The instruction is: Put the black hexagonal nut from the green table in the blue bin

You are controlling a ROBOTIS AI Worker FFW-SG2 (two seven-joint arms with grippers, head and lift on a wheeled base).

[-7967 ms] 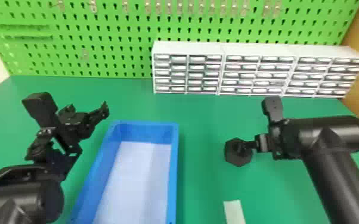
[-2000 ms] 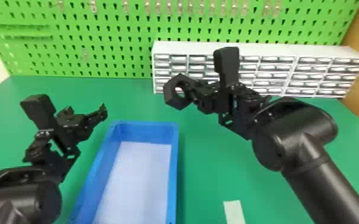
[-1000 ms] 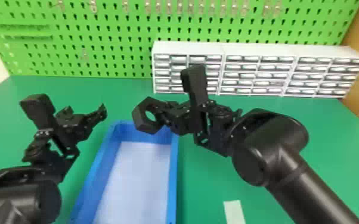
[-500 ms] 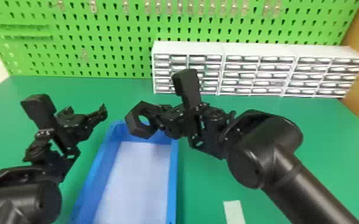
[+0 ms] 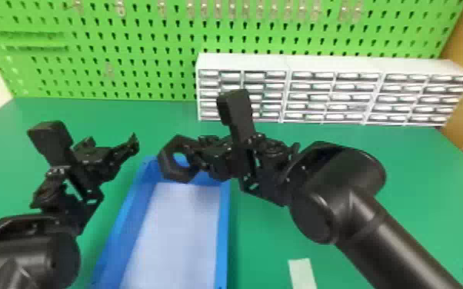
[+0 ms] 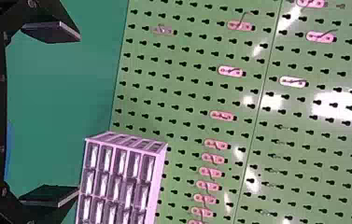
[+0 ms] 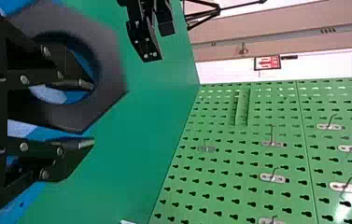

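Observation:
The black hexagonal nut [image 5: 169, 169] is held in the air over the far end of the blue bin [image 5: 225, 230], its hole facing the head camera. My right gripper [image 5: 196, 155] comes from the right and is opening on the nut's rim. In the right wrist view, that gripper [image 7: 91, 114] has one finger inside the hole and one outside the nut [image 7: 110, 60], with the rim between them. My left gripper [image 5: 111, 148] is parked left of the bin; in the left wrist view the same gripper [image 6: 77, 114] stands open, its fingers wide apart around nothing.
White drawer units [image 5: 334, 92] stand at the back of the green table [image 5: 357, 134], before a green pegboard [image 5: 127, 46]. A pale strip [image 5: 302, 273] lies on the table right of the bin. White paper [image 5: 177, 238] covers the bin's floor.
From resting on the table at the right, the nut has been picked up by my right gripper and carried left over the bin's far end. Lately it has barely moved. The left arm has stayed put.

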